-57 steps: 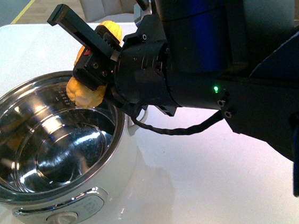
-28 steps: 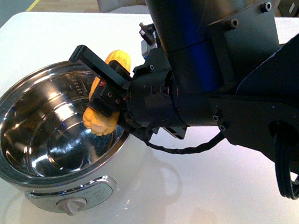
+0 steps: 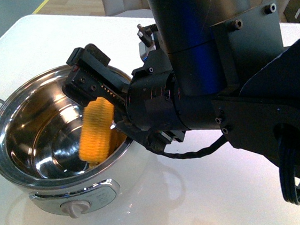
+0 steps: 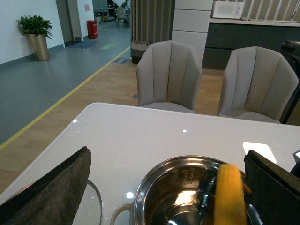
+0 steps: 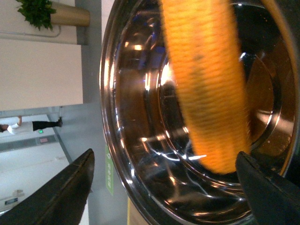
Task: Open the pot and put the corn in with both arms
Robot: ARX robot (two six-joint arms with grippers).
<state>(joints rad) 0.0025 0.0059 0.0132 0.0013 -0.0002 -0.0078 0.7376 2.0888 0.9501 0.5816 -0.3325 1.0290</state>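
The pot (image 3: 10,113) stands open on the white table, its beige knob (image 3: 77,209) facing me. The yellow corn (image 3: 95,131) is blurred and nearly upright inside the pot's right side, below my right gripper (image 3: 87,76). That gripper is open and holds nothing. The right wrist view shows the corn (image 5: 206,84) loose between the spread jaws of the right gripper (image 5: 168,187), over the pot's bowl (image 5: 126,117). My left gripper (image 4: 164,192) is open high above the table.
A glass lid (image 4: 96,206) lies on the table left of the pot, by its loop handle (image 4: 117,213). Two grey chairs (image 4: 168,75) stand past the table's far edge. The bulky black right arm (image 3: 233,82) fills the right half of the front view.
My right gripper opened and let the corn go. The corn slid out of the jaws, turned upright and dropped into the pot's right side.
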